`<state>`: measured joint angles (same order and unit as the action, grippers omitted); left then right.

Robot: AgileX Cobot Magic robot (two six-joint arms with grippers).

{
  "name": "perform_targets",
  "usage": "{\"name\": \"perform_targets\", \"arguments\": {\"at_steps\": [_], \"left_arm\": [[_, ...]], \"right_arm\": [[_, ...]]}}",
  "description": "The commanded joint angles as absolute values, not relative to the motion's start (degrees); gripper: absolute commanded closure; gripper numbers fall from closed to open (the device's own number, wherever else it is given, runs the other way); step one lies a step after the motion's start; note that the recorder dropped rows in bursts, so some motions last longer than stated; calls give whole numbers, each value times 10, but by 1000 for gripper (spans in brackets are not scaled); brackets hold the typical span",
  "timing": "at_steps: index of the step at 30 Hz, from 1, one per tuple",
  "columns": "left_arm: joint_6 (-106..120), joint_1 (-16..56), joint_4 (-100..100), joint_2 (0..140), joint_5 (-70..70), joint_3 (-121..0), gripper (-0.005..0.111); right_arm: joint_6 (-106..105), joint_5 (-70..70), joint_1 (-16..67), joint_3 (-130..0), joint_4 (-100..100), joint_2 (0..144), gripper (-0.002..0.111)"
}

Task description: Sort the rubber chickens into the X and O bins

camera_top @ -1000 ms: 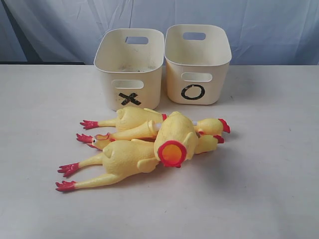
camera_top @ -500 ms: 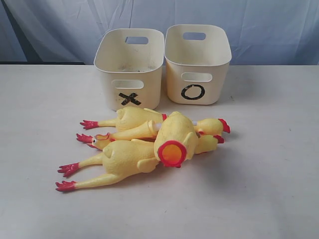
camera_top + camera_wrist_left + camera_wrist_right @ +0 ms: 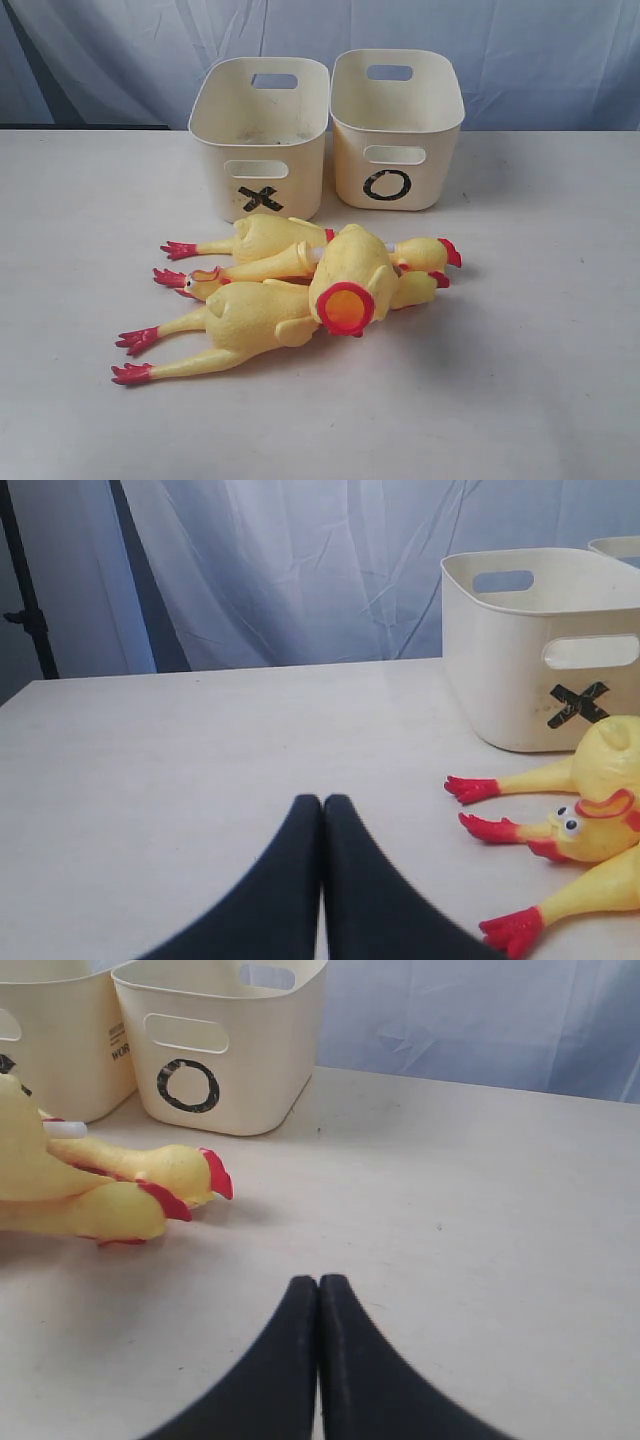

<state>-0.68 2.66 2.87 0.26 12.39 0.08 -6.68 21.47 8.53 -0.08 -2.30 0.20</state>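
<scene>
Blue-grey cloth backdrop (image 3: 540, 60) hangs behind a pale desk (image 3: 540, 390) that carries all task items.

1. Task status. Sorting has not begun, as far as the views show. The rubber chickens (image 3: 300, 290) lie in one overlapping heap at the middle of the desk, just in front of both bins. Red feet point toward the left of the exterior view and two red-combed heads toward the right. One body on top of the heap shows a round red-rimmed opening. The overlap makes an exact count uncertain. The X bin (image 3: 300, 190) and the O bin (image 3: 430, 185) stand upright side by side, touching or nearly so, at the back of the desk. No chicken shows in either bin, so every chicken remains to be picked and placed.

2. Claw status. The left claw (image 3: 322, 805) is fully closed, fingers pressed together, holding nothing. It hovers over bare desk beside the feet end of the heap, clear of it. The right claw (image 3: 318, 1285) is likewise closed and empty, over bare desk near the heads, touching none.
</scene>
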Motion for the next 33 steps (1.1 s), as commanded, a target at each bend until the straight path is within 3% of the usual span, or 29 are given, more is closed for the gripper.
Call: {"name": "perform_targets", "arguments": {"at_steps": [1, 17, 23, 33], "left_arm": [[-9, 24, 31, 0, 95, 0, 107], [-13, 24, -22, 0, 85, 0, 107], [-13, 24, -213, 0, 28, 0, 107], [-16, 24, -266, 0, -100, 0, 107]], "right_arm": [[-68, 208, 87, 0, -24, 0, 109], [-68, 207, 87, 0, -24, 0, 109], [-68, 207, 87, 0, -24, 0, 109], [-68, 207, 87, 0, -24, 0, 109]]}}
